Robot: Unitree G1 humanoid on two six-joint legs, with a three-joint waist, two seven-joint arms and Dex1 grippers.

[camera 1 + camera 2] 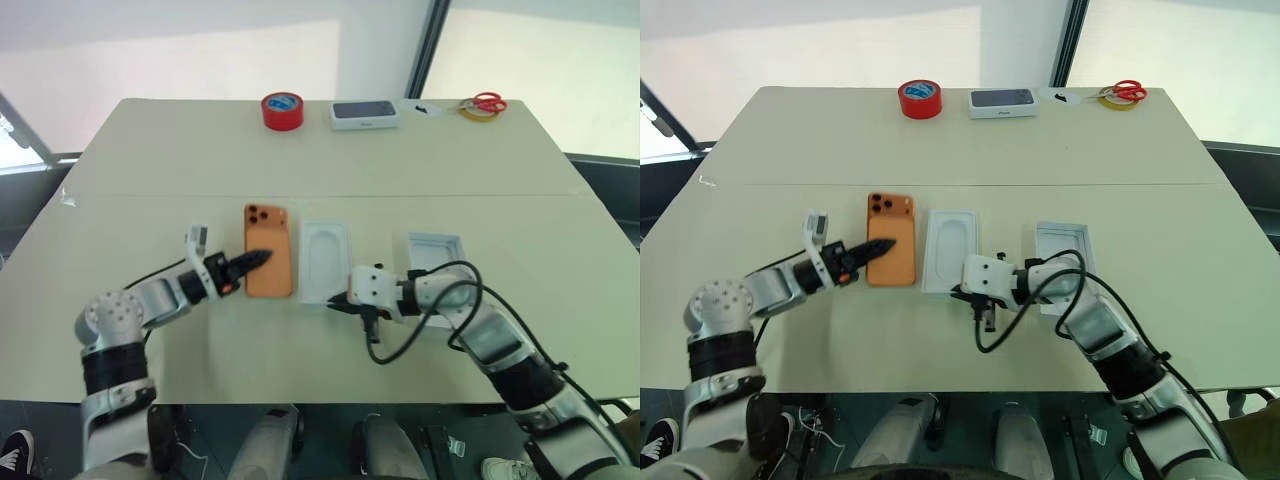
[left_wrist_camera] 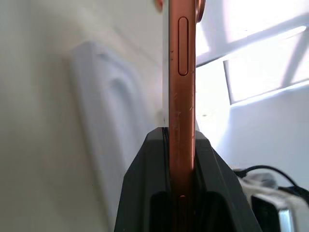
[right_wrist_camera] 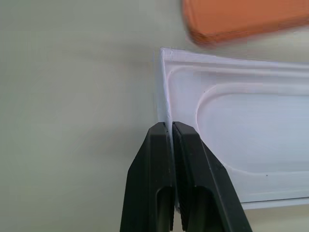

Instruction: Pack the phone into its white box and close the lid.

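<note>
The orange phone lies back up left of centre, its three lenses at the far end. My left gripper reaches in from the left and is shut on the phone's long edge; the left wrist view shows the phone edge-on between the fingers, seemingly a little above the table. Just right of it sits the white box, its inside covered by a white insert with an oval recess. My right gripper is shut on the box's thin wall at the middle of the near short side. The lid lies open side up further right, partly behind my right arm.
At the table's far edge stand a red tape roll, a dark-topped closed white box, and red-handled scissors on a yellow ring. A black cable loops from my right wrist over the near table.
</note>
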